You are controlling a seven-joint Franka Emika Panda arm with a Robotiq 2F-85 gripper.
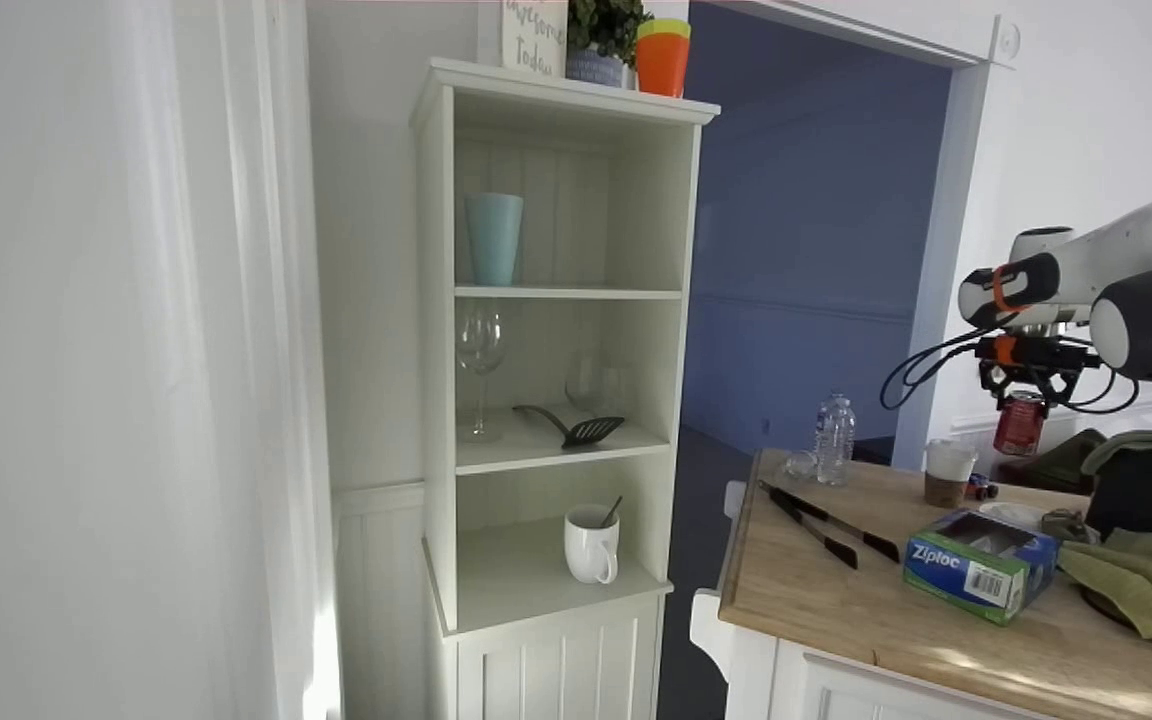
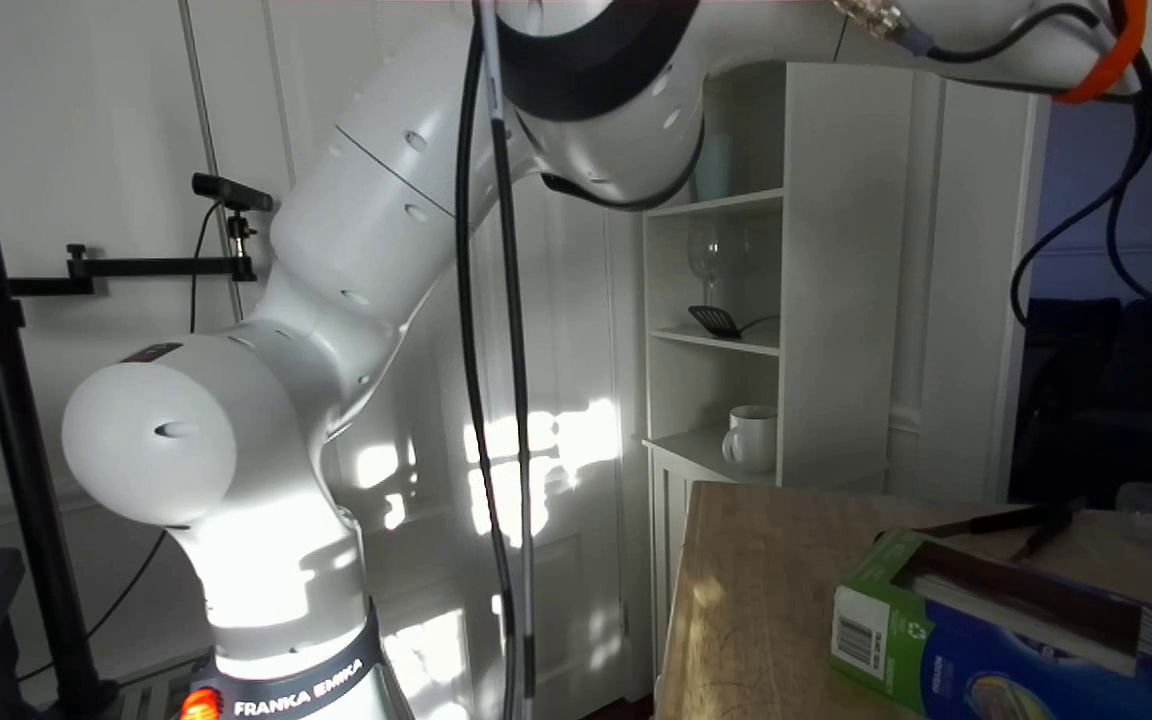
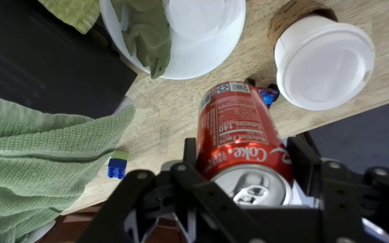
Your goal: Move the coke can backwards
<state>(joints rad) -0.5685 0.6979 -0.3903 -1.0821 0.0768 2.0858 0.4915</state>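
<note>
My claw (image 1: 1026, 394) has got the Coke can (image 3: 238, 125) gripped between its two fingers (image 3: 190, 148), one on each side, up near the silver top. The can hangs in the air over the worktop (image 1: 806, 610), top end up and leaning just a little in an exterior view. From my wrist view I get the nutrition label, the Coke lettering upside down, and the pull tab closest to me.

Down below there's a fair bit of clutter. A lidded paper cup (image 3: 322, 65) with a brown sleeve sits there, and just beside it is a small blue toy (image 3: 267, 97), partly hidden behind the can so I can't really tell what kind. There's also a white dish (image 3: 198, 62) with something olive-green (image 3: 152, 33) in it, a crumpled green cloth (image 3: 39, 152), and a couple of blue and green toy bricks (image 3: 117, 167) near the cloth's edge.

Further along the worktop, an exterior view shows a clear plastic bottle (image 1: 834, 440), what look like black tongs (image 1: 807, 505), and a Ziploc box (image 1: 966, 572) with its cut-out window facing up. Over on the white shelf unit (image 1: 436, 350), well apart from my claw, there's a white mug (image 1: 591, 550) on the lowest shelf, a black slotted spatula (image 1: 591, 432) and a wine glass (image 1: 481, 345) one level up, and a pale blue tumbler (image 1: 494, 240) above those. On the very top sits an orange container (image 1: 662, 62) next to a potted plant (image 1: 604, 35).
</note>
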